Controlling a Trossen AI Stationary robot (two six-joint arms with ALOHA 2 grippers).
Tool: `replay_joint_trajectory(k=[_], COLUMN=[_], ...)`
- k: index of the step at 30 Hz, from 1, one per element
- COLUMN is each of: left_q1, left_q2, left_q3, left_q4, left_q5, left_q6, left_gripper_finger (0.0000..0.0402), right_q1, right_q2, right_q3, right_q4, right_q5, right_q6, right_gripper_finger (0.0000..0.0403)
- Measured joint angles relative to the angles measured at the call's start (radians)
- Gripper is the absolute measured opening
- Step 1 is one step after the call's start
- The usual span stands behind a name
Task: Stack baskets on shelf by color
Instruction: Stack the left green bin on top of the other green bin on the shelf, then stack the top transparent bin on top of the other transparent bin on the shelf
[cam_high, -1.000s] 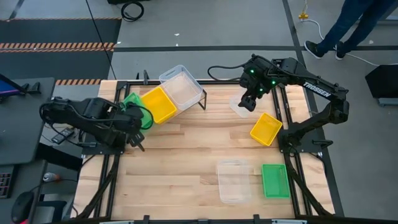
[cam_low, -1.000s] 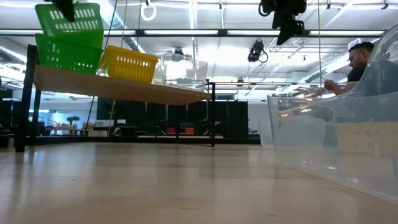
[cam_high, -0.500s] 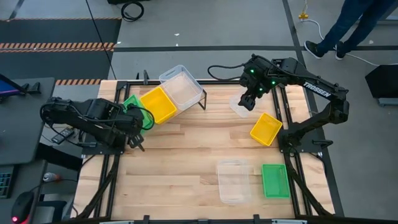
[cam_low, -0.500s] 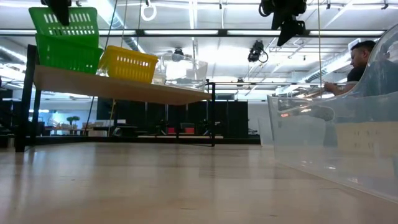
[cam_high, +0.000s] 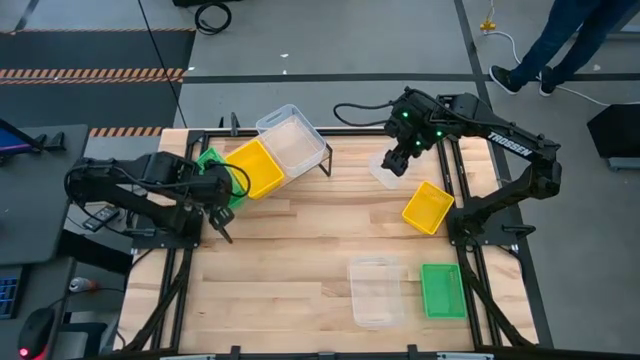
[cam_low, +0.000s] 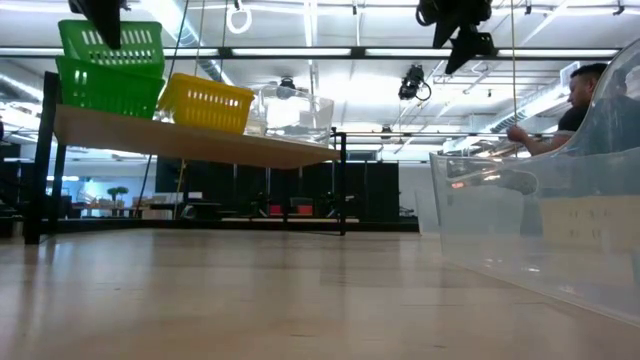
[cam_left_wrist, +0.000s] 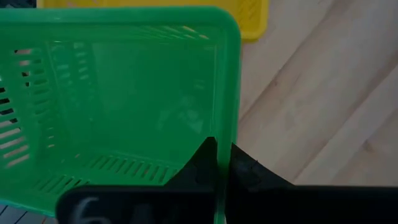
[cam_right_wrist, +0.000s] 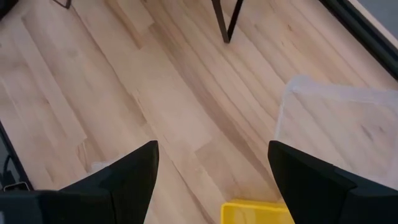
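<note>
Left wrist view shows our left gripper (cam_left_wrist: 214, 163) pinching the green basket's (cam_left_wrist: 124, 99) wall, held over the green one (cam_low: 95, 88) on the shelf (cam_low: 190, 143) to nest by color; our right gripper (cam_right_wrist: 211, 171) hangs spread above a clear basket (cam_high: 383, 172)

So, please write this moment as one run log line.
left gripper: shut on green basket, over shelf | right gripper: open, above table

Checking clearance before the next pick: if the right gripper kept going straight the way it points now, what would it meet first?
The right gripper, fingers open, points down at bare tabletop; that is probably met first. The clear basket lies just beside that line and the yellow basket near it, though depth is unclear.
</note>
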Motion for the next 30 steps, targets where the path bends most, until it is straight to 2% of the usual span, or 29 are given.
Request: replay_joint_trajectory(k=[8,21,26,30], left_q1=[0.001,0.003,0.003,0.0], left_q2=[0.0,0.0,0.0,0.0], left_q3=[0.0,0.0,0.0,0.001], left_q4=[0.0,0.0,0.004,0.052], left_q5=[0.058,0.057,0.099,0.109], left_q6=[0.007,0.003,-0.042,-0.118], left_gripper_finger=[0.0018,0.0114,0.0125,0.0123], right_q1=[0.0,0.0,0.0,0.002], right_q2=[0.0,0.0,0.0,-0.002], right_q3=[0.0,0.0,0.0,0.0], right_q4=[0.017,0.022,0.021,-0.021], right_q5=[0.0,0.0,-0.019,-0.087], right_q6=[0.014,-0.012,-0.033,-0.031], right_gripper_finger=[0.0307,0.0307,0.0307,0.0307])
